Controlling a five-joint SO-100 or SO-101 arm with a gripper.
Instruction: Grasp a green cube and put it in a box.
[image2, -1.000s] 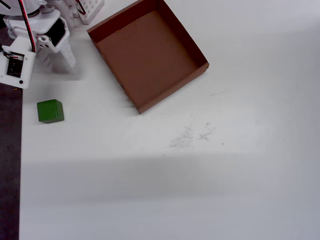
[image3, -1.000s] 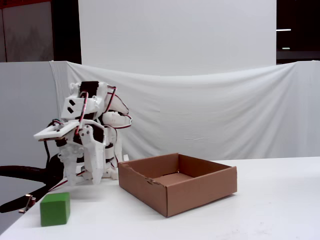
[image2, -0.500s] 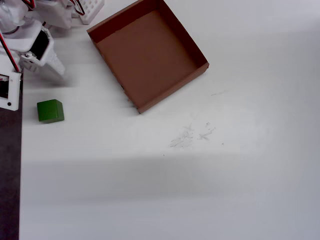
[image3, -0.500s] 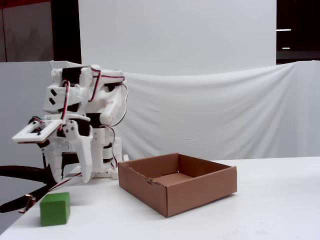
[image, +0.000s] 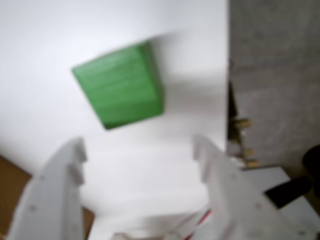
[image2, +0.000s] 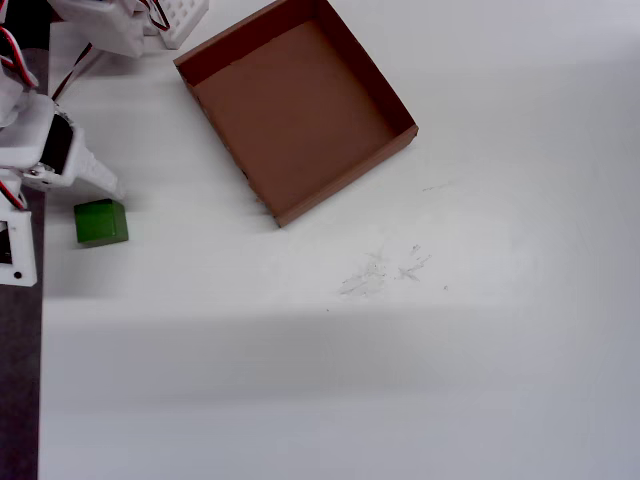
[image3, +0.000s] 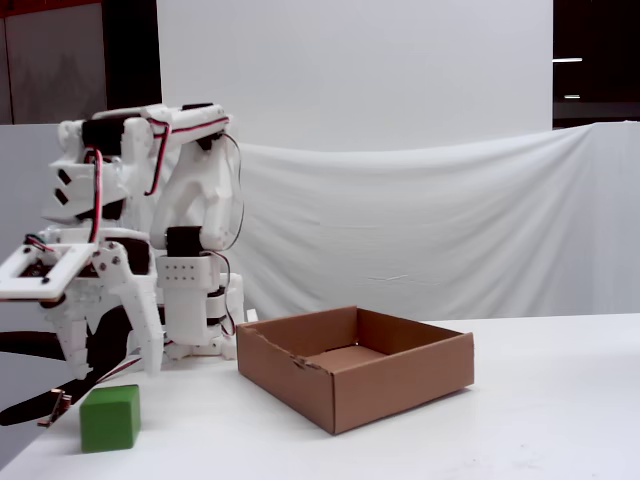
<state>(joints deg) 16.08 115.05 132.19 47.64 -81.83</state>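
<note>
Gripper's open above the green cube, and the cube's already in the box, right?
Not in the box. In the overhead view the green cube sits on the white table, well apart from the empty box. The gripper is open above it, as you said.

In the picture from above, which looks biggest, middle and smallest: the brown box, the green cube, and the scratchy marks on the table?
1. The box, by far the largest.
2. The patch of scratchy marks, thin and faint but spread wider than the cube.
3. The green cube, the smallest.

Green cube (image2: 100, 222), brown box (image2: 296, 106), white fingers (image: 56, 195)
</note>
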